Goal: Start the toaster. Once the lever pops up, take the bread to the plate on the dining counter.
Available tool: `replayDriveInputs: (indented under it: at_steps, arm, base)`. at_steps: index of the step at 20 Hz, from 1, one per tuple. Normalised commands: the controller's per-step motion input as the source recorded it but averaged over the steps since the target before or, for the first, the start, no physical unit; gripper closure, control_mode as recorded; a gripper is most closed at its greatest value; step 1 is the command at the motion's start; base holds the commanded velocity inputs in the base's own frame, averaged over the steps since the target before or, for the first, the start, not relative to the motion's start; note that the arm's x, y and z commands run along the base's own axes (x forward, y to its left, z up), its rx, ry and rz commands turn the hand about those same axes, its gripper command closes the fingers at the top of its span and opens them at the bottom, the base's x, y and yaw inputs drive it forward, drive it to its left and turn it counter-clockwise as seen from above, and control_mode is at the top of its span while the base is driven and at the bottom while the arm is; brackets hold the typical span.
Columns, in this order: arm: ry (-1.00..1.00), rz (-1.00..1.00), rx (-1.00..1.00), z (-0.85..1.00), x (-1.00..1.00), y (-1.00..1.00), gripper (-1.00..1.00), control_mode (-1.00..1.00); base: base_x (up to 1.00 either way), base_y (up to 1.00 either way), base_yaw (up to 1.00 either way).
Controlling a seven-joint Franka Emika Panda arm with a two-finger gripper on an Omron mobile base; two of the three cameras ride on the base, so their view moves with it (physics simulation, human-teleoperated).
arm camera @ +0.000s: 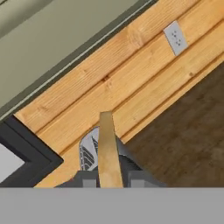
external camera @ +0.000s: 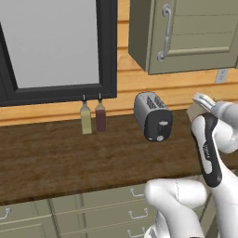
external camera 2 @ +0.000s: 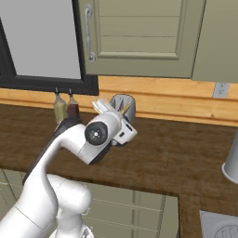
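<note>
I see the pincer (arm camera: pixel 109 181) clamped on the bread (arm camera: pixel 108 148), the slice edge-on between its fingertips, raised above the toaster (external camera: pixel 152 116). The toaster stands on the dark wood surface (external camera: pixel 56 158), two slim bottles (external camera: pixel 93 117) close together to its left.

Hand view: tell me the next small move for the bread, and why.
Probably lower the bread into the toaster's slot without loosening the grip. The gripper is shut on the slice's edge, and the slice is out of the slots but just above the toaster, so lowering it should put it in.
</note>
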Motion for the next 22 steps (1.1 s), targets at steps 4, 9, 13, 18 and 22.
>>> replayDriveInputs:
  at_steps: [4,9,13,18,22]
  arm:
    - [0.45,0.0,-0.33,-0.02,-0.21,0.17,1.0,-1.0]
    - [0.32,-0.05,-0.36,-0.1,0.0,0.31,1.0,-1.0]
    - [0.18,-0.09,-0.27,-0.1,0.0,0.17,1.0,-1.0]
    - [0.06,-0.04,-0.09,-0.01,0.0,0.04,1.0,1.0]
    - [0.0,0.0,0.0,0.0,0.0,0.0,1.0,1.0]
  base:
    - [0.0,0.0,0.0]
    - [0.0,0.0,0.0]
    - [0.0,0.0,0.0]
    - [-0.07,0.09,-0.08]
    - [-0.41,0.39,-0.25]
